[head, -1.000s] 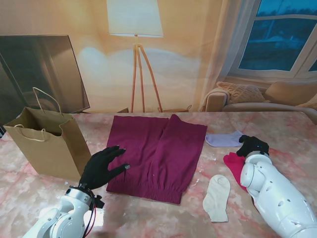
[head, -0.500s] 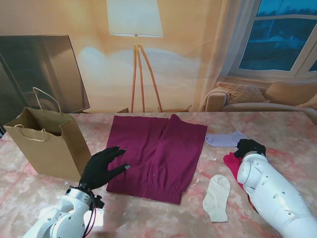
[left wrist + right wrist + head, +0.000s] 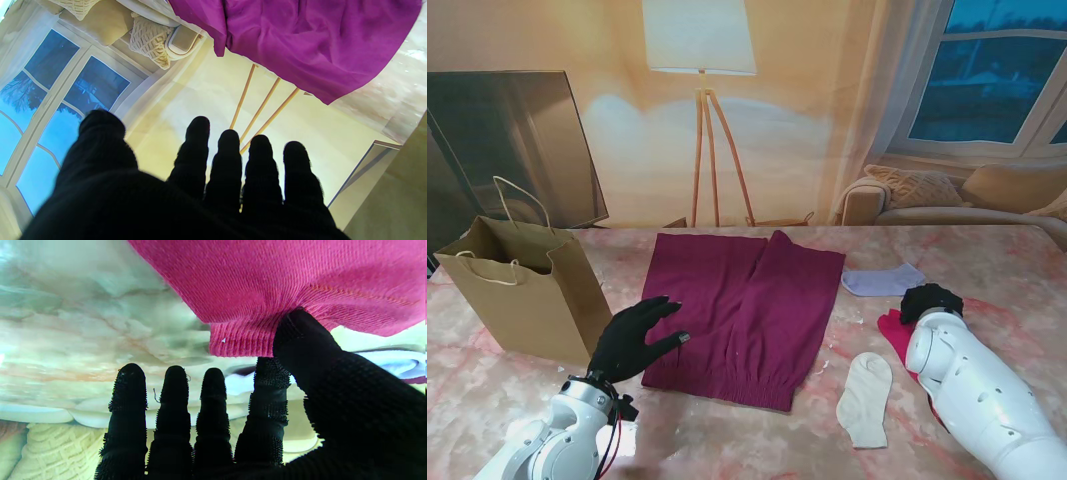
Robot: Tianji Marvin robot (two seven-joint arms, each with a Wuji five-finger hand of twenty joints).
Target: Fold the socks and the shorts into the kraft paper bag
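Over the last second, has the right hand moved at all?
Yes. The right hand has lowered a little, now sitting over the red sock just nearer me than the lavender sock.

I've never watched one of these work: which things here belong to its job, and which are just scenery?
Part of the job:
maroon shorts
red sock
cream sock
lilac sock
kraft paper bag

Just scenery:
floor lamp
sofa
window

1 high stand view over the table point(image 3: 727, 440); 2 close wrist views along fingers, sharing its cloth.
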